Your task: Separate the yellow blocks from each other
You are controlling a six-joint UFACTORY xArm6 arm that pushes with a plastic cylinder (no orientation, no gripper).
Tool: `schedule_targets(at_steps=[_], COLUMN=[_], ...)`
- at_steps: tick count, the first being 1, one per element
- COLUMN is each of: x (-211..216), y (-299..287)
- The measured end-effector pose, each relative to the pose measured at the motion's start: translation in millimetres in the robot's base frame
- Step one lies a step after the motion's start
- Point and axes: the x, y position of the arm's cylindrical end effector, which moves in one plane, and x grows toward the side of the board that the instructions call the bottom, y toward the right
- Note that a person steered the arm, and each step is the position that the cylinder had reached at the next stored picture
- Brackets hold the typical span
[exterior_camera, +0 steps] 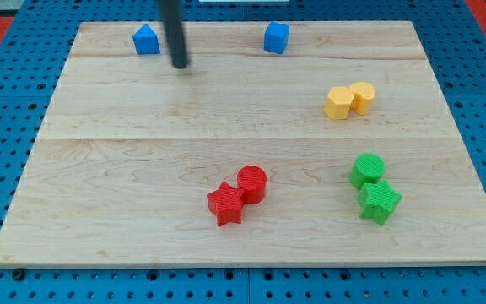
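Note:
Two yellow blocks touch each other at the view's right: a yellow pentagon-like block (339, 103) on the left and a yellow rounded block (362, 96) on the right. My tip (180, 64) is near the view's top left, far to the left of the yellow pair, just right of a blue block (146, 40).
A blue cube (276, 37) sits at the view's top centre. A red cylinder (252, 182) touches a red star (225, 203) at the bottom centre. A green cylinder (367, 169) touches a green star (380, 202) at the bottom right. All lie on the wooden board (125, 160).

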Motion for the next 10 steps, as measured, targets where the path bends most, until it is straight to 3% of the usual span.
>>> schedule_targets(at_steps=[2,3,4,5,6,7,9,10], x=[50,83,105,81,71,80,74,83], y=[250,335,330,270,169,202,69,59])
